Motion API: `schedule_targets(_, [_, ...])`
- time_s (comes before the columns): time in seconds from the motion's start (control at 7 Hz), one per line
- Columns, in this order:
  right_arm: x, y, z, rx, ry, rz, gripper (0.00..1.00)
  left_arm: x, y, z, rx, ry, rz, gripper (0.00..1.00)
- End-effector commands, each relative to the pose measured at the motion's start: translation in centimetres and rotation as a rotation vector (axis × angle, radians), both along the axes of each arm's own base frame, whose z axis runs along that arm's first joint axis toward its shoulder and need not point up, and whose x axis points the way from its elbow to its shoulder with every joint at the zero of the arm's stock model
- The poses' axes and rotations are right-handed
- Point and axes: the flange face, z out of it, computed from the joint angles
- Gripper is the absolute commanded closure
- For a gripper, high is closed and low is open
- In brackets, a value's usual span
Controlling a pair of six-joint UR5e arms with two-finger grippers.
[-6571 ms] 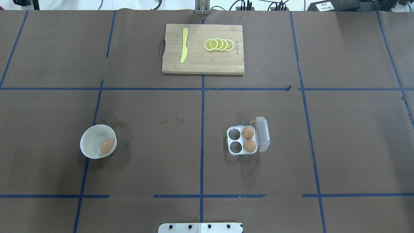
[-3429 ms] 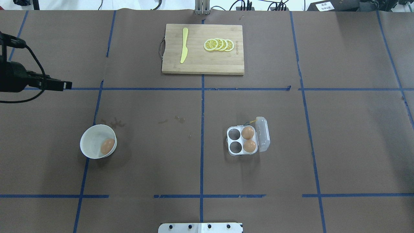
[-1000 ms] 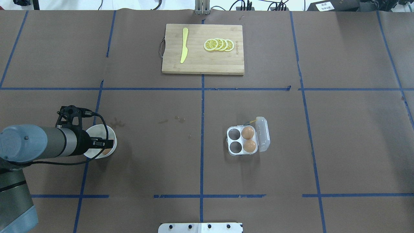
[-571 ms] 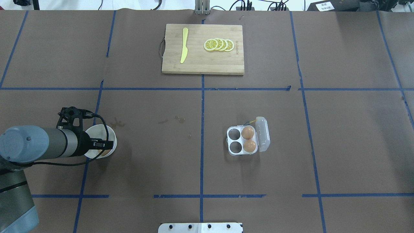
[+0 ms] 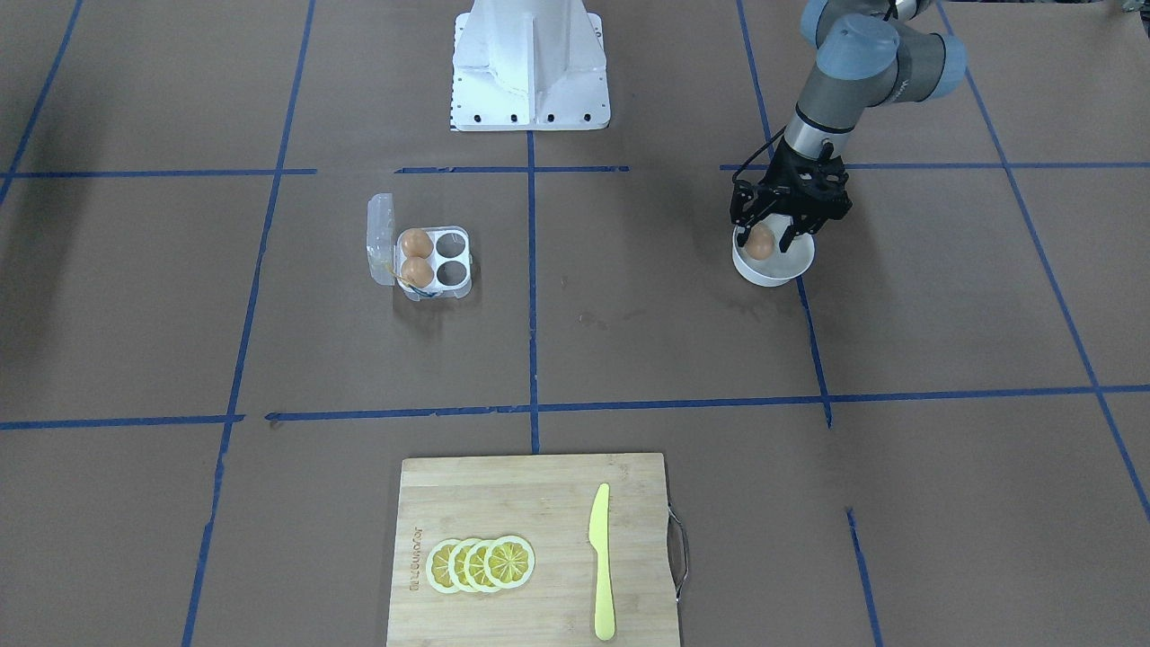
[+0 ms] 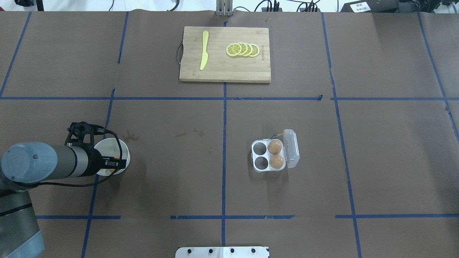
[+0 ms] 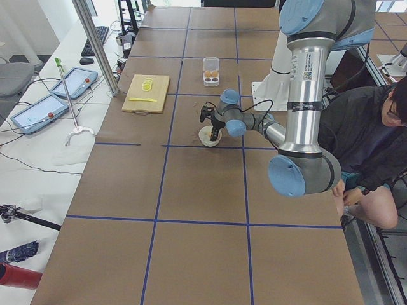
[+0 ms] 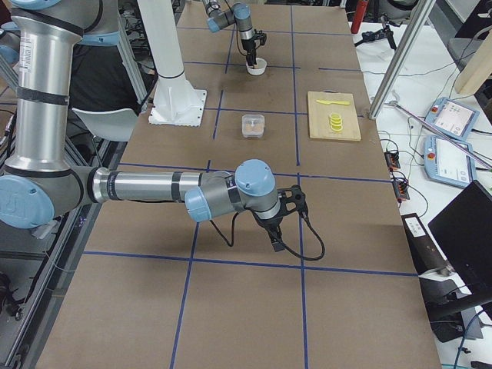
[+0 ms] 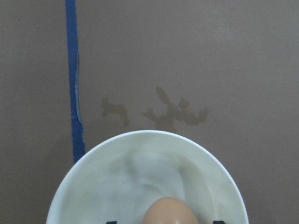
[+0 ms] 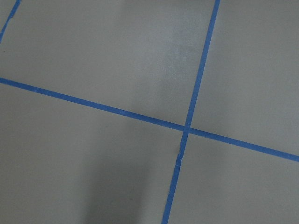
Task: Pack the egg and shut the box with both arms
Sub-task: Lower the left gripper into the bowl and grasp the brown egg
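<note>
On the counter [image 6: 172,179], the box [image 6: 274,156] sits lid-raised with two cells free, well apart from the white bowl [image 5: 774,274]. Of the right tool [image 8: 274,244] I cannot tell how the jaws stand. The left tool [image 5: 762,244] has its jaws spread either side of the egg [image 9: 169,211] in that bowl; close softly, centred, before lifting.

Left gripper [image 5: 762,243] pointed down, jaws parted; right gripper [image 8: 274,244] high, state unclear.
</note>
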Motion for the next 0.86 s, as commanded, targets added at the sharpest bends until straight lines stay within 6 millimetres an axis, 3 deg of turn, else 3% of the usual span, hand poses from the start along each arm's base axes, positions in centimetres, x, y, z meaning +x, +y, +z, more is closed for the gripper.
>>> schedule_targets(0.0, [0.00,-0.03,-0.01,0.000,0.000,0.000,0.00,0.22,0.15,0.24,-0.002,-0.005,0.004,0.36])
schedule_targets(0.14, [0.01,-0.03,0.00,0.000,0.001,0.000,0.00,0.25,0.24,0.16,-0.001,-0.004,0.007,0.36])
schedule_targets(0.29, [0.01,-0.03,-0.02,0.002,0.001,0.000,0.00,0.36,0.36,0.16,-0.001,-0.004,0.010,0.44])
schedule_targets(0.43, [0.00,-0.03,-0.03,0.002,0.000,0.000,0.00,0.34,0.37,0.08,0.000,-0.002,0.010,0.63])
schedule_targets(0.57, [0.00,-0.03,-0.01,0.000,0.000,0.000,0.00,0.11,0.31,-0.15,0.003,0.001,0.008,0.93])
schedule_targets(0.71, [0.00,-0.03,-0.01,0.000,0.000,0.000,0.00,-0.63,-0.02,-0.30,0.011,0.002,0.002,1.00])
